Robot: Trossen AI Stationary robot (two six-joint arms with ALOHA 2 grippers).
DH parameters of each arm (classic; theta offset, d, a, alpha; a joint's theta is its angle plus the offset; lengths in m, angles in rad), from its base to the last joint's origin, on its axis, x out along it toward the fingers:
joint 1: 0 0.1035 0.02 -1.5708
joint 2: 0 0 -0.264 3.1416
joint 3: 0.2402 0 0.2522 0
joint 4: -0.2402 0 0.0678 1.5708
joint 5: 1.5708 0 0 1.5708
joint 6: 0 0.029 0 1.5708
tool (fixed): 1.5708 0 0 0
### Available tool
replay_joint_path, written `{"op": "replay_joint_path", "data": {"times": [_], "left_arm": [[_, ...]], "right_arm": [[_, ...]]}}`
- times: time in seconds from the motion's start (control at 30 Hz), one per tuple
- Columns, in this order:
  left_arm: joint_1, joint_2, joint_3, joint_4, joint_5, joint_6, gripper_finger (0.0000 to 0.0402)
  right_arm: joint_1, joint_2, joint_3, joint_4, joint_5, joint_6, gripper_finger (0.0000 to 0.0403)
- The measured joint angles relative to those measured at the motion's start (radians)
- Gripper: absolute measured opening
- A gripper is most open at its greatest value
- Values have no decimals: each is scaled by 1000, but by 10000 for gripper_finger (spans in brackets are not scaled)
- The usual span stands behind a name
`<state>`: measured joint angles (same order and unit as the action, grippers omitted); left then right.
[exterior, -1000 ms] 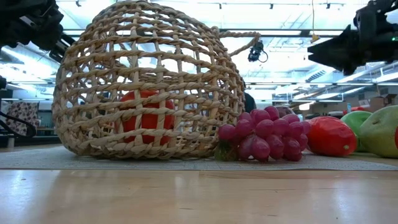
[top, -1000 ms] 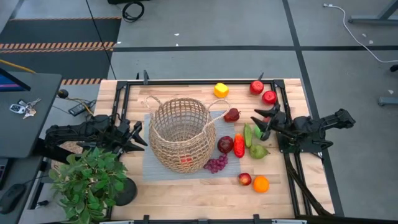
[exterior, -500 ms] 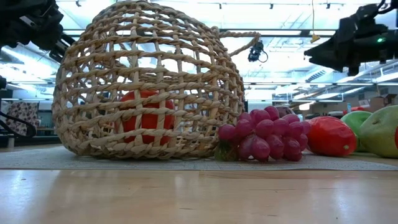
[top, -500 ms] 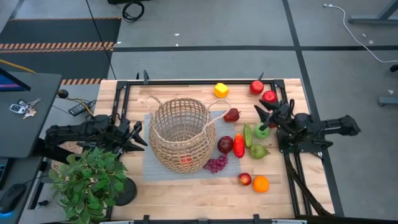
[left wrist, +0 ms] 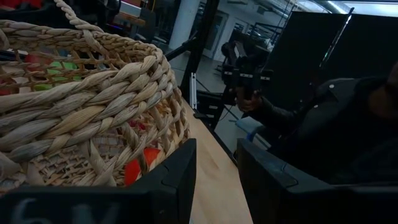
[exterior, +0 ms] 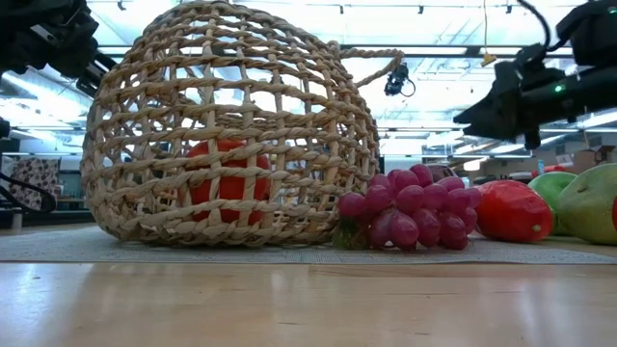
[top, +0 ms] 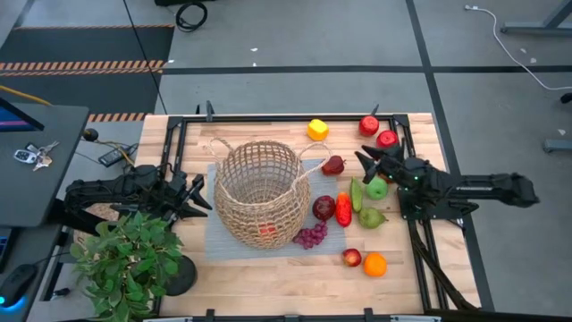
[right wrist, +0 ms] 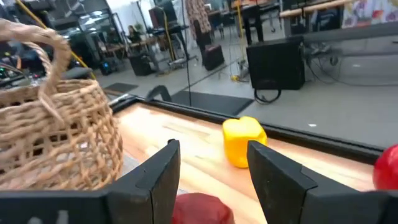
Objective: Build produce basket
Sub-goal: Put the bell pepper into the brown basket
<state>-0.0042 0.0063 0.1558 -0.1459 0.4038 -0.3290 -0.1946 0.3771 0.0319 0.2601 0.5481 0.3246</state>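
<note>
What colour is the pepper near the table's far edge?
Yellow; the pepper shows best in the right wrist view.

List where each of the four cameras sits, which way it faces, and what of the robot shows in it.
High: overhead, straight down; both arms, left gripper, right gripper, basket.
Low: table height, level across; basket, grapes, right arm above.
Left wrist: past own fingers at the basket wall.
Right wrist: past own fingers at the yellow pepper.
All four share the basket.

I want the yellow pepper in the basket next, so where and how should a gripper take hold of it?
Probably grip the yellow pepper across its blocky middle, coming straight down from above. It stands alone near the table's far edge, with bare wood around it, so fingers have room on both sides. The right gripper is the nearer one.
</note>
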Motion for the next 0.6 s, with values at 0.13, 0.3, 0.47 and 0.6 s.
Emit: {"op": "replay_joint_path", "data": {"times": [0.13, 0.3, 0.47, 0.6], "left_arm": [[0, 0, 0, 0, 0, 0, 121], [0, 0, 0, 0, 0, 0, 121], [0, 0, 0, 0, 0, 1, 121], [0, 0, 0, 0, 0, 1, 121]], "right_arm": [[-32, 127, 0, 115, -24, 8, 192], [-87, 264, 46, 142, -31, 5, 192], [-144, 364, 116, 138, -110, -29, 192], [-190, 435, 165, 132, -165, -40, 192]]}}
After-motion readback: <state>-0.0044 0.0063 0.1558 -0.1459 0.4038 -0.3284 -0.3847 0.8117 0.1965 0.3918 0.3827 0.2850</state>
